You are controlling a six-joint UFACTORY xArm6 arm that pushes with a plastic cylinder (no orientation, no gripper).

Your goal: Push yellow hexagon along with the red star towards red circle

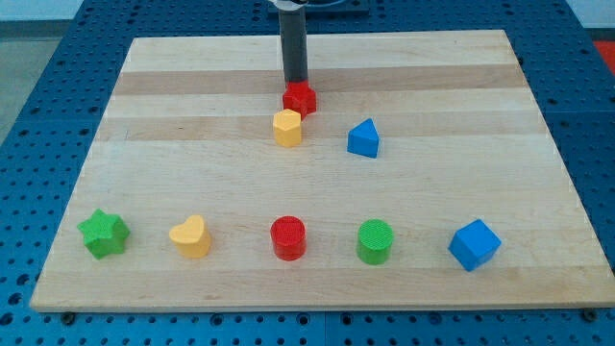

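The yellow hexagon (pixel 286 127) sits in the upper middle of the board. The red star (pixel 300 97) touches it just above and slightly to the view's right. My tip (pixel 295 81) is at the top edge of the red star, touching or nearly touching it. The red circle (pixel 287 237) stands near the view's bottom, almost straight below the yellow hexagon, well apart from it.
A blue triangle (pixel 363 138) lies right of the hexagon. Along the bottom row stand a green star (pixel 104 234), a yellow heart (pixel 191 236), a green circle (pixel 375 241) and a blue cube (pixel 475 244). The wooden board (pixel 173 106) ends in blue pegboard all round.
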